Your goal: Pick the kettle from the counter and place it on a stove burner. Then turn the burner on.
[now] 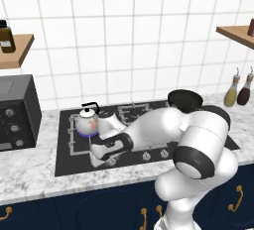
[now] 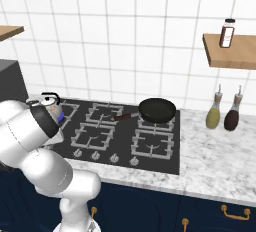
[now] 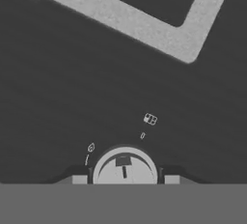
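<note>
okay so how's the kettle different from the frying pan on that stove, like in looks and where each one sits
The kettle is small, round and silvery-grey with a reddish blotch; the frying pan is wide, shallow and black. The kettle has a thin black arched handle on top; the frying pan has a straight handle sticking out sideways. The kettle sits at the cooktop's back left with a blue glow beneath it; the frying pan sits at the back right, no glow visible. Both rest on burner grates.
</note>
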